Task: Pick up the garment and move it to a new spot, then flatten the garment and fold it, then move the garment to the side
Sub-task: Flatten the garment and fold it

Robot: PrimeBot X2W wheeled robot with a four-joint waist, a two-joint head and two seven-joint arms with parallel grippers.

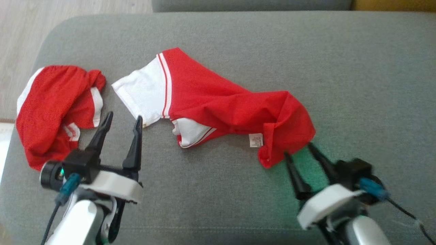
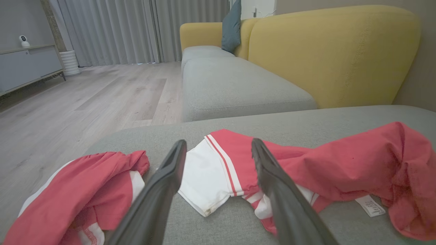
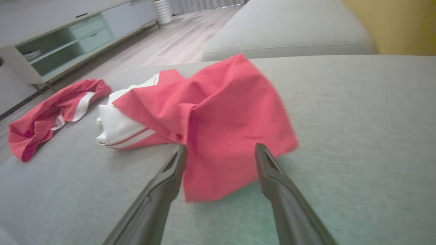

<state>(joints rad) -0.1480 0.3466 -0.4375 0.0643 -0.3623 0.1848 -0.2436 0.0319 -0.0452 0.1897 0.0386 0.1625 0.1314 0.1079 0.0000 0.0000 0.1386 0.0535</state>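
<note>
On a grey sofa cushion (image 1: 357, 68), a crumpled red cloth (image 1: 51, 109) lies far left. The left gripper (image 1: 124, 116) hovers just beside it, jaws apart. The garment (image 1: 218, 102), red with white sleeves, sprawls across the middle. The right gripper (image 1: 299, 150), jaws apart, points at its bunched right end. A pinch there may catch one layer only; the left gripper may snag the wrong cloth.

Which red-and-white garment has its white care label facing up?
The long red-and-white garment stretched across the grey cushion; its label lies near the right gripper. The bunched garment sits left.
</note>
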